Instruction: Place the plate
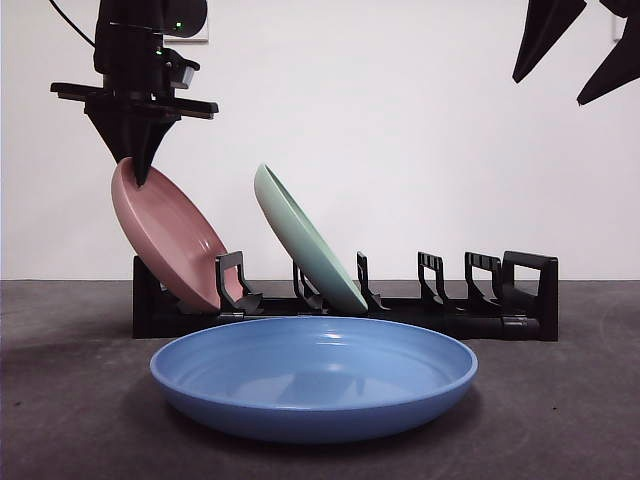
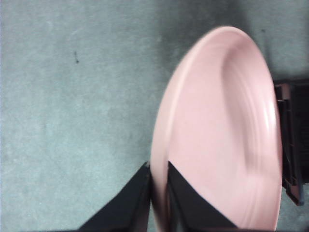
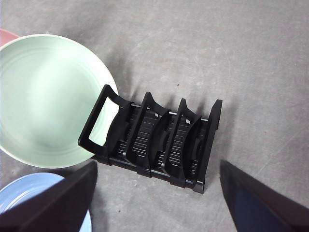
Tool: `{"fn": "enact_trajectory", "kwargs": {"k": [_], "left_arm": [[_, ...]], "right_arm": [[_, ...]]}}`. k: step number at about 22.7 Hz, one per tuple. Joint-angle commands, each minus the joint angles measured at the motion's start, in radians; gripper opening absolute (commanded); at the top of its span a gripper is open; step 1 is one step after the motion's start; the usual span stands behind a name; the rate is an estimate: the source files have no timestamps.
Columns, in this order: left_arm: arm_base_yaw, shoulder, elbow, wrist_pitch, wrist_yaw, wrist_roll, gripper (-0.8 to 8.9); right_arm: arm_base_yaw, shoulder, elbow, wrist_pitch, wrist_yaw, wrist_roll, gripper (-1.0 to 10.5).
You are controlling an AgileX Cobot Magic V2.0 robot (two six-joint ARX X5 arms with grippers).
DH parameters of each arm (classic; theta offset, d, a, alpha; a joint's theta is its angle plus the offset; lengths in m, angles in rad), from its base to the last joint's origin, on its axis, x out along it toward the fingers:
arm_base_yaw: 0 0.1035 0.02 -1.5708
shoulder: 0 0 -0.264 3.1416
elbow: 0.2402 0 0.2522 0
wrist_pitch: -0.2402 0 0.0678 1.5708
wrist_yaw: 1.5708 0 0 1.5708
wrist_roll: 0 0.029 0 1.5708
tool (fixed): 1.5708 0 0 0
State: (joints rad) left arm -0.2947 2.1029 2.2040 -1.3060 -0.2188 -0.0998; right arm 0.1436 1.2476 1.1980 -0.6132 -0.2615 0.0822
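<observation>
A pink plate [image 1: 165, 235] leans in the left end of the black dish rack [image 1: 450, 310]. My left gripper [image 1: 135, 165] is shut on the pink plate's top rim; the left wrist view shows the jaws pinching the plate's [image 2: 222, 145] edge at the gripper [image 2: 158, 179]. A pale green plate [image 1: 305, 240] leans in a slot further right, also seen in the right wrist view [image 3: 48, 96]. A blue plate [image 1: 315, 375] lies flat on the table in front of the rack. My right gripper [image 1: 580, 50] hangs open and empty at the top right, above the rack [image 3: 154, 140].
The rack has several free slots on its right side [image 1: 480, 285]. The table [image 1: 580, 400] is dark grey, with a white wall behind.
</observation>
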Motion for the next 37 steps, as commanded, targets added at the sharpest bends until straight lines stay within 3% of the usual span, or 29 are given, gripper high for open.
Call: {"fn": "enact_trajectory", "kwargs": {"k": [1, 4, 14, 23, 26, 31, 37], "left_arm": [[-0.007, 0.026, 0.027, -0.014, 0.01, 0.006, 0.16], [-0.013, 0.026, 0.04, -0.024, 0.0, 0.006, 0.16], [-0.036, 0.023, 0.272, -0.096, -0.232, 0.021, 0.16], [0.008, -0.072, 0.296, -0.132, -0.248, 0.005, 0.16], [0.032, -0.109, 0.296, -0.132, -0.199, 0.0, 0.16], [0.084, -0.166, 0.295, -0.119, 0.001, -0.017, 0.16], [0.1, -0.229, 0.295, -0.069, 0.079, -0.017, 0.16]], "right_arm": [[0.003, 0.007, 0.021, 0.006, -0.001, -0.004, 4.0], [0.003, 0.007, 0.021, 0.006, -0.001, -0.004, 4.0], [0.003, 0.007, 0.021, 0.005, -0.001, -0.005, 4.0], [0.003, 0.007, 0.021, 0.005, -0.001, -0.005, 4.0], [0.003, 0.007, 0.021, 0.005, -0.001, -0.005, 4.0], [0.003, 0.007, 0.021, 0.005, -0.001, -0.005, 4.0], [0.003, 0.007, 0.021, 0.002, -0.001, -0.005, 4.0]]}}
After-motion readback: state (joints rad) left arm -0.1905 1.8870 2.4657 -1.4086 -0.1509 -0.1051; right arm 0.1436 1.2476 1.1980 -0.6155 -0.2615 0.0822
